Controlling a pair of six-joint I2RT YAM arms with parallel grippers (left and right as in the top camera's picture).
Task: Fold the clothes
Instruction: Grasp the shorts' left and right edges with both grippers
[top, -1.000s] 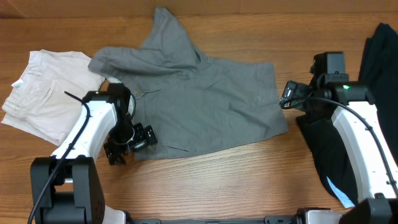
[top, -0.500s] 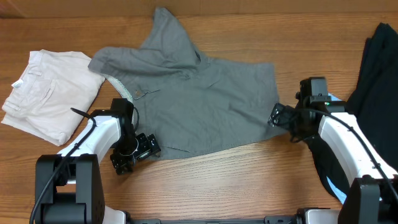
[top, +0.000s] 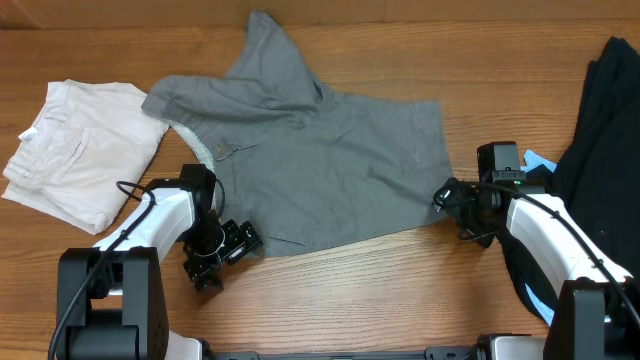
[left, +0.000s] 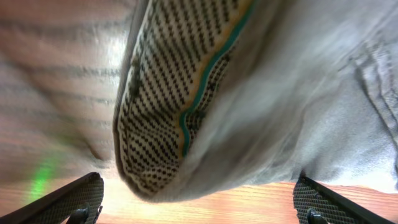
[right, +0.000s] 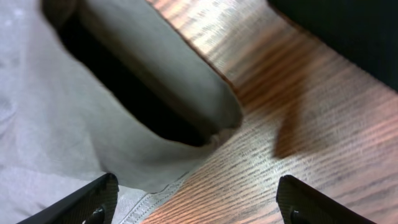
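The off-white garment lay folded well out to the left of the left gripper, with bare bench between them. That gripper sat low, its fingers wide apart and holding nothing. The grey garment spread ahead of it, near hem just beyond the fingertips. A dotted lining with a teal stripe showed under that hem, blurred; contact could not be told. Open wood ran behind both grippers. The right gripper also stood with fingers apart and empty, the grey garment's curled right corner just ahead, a dark hollow beneath it. The black garment lay to its right, partly under the arm and cut off by the frame.
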